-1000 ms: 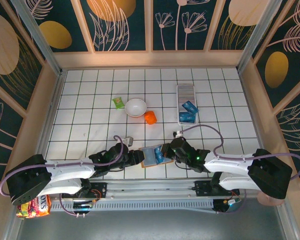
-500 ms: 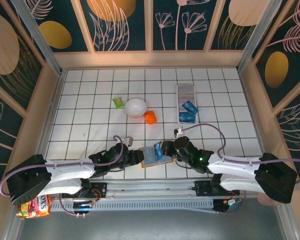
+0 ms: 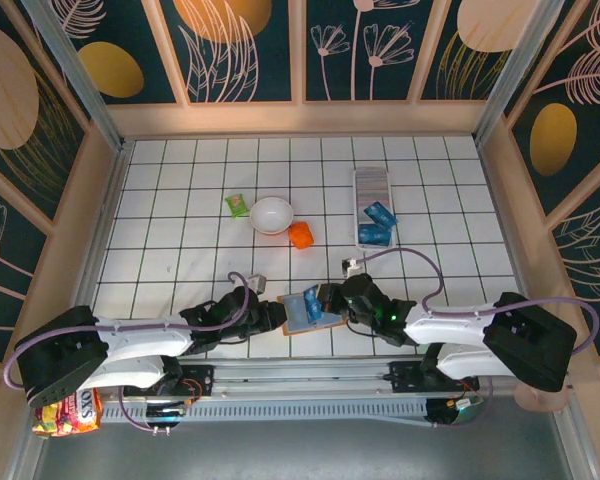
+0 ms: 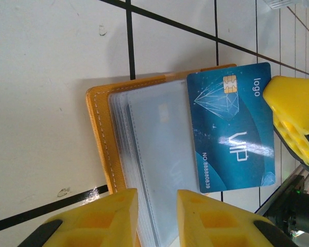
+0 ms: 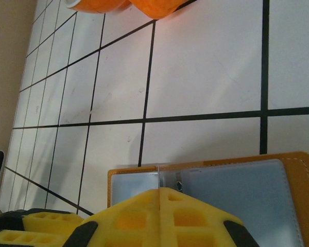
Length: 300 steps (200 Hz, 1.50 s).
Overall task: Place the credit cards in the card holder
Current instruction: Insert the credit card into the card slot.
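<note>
Your left gripper [image 4: 157, 198] has its yellow fingers narrowly apart astride one edge of the tan-orange leather wallet [image 4: 100, 144]; you cannot tell whether they pinch it. Over the wallet's clear sleeves, your right gripper [image 5: 159, 193] is clamped on one bright blue plastic credit card [image 4: 232, 128]. Farther right, well apart, the long white slotted plastic tray carries more blue cards [image 3: 378, 213].

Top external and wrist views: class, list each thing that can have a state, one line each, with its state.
wallet, open, lying flat
credit card, gripped at one edge, lying over the wallet
right gripper, shut on the credit card
left gripper, slightly open over the wallet's edge
white tray, partly filled
bowl, upright, empty
</note>
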Motion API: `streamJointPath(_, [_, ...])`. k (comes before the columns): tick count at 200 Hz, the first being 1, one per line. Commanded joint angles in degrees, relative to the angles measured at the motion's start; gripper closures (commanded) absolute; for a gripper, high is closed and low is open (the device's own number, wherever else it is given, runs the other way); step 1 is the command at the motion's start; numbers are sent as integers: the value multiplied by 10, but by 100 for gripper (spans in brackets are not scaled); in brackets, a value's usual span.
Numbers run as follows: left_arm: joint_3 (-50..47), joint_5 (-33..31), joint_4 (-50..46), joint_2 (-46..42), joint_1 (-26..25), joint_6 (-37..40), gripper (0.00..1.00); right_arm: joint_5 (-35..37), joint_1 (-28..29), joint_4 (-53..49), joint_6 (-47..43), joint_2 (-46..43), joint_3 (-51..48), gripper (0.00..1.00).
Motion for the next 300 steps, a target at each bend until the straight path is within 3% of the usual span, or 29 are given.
streamJointPath(1, [-6, -2, 2, 5, -4, -5, 74, 11, -3, 21, -4, -1, -14, 100])
streamJointPath(178, [-9, 3, 12, 4, -4, -10, 77, 15, -8, 49, 13, -21, -55, 100])
streamJointPath(300, [-14, 8, 26, 13, -4, -13, 78, -5, 2, 120, 27, 23, -63, 100])
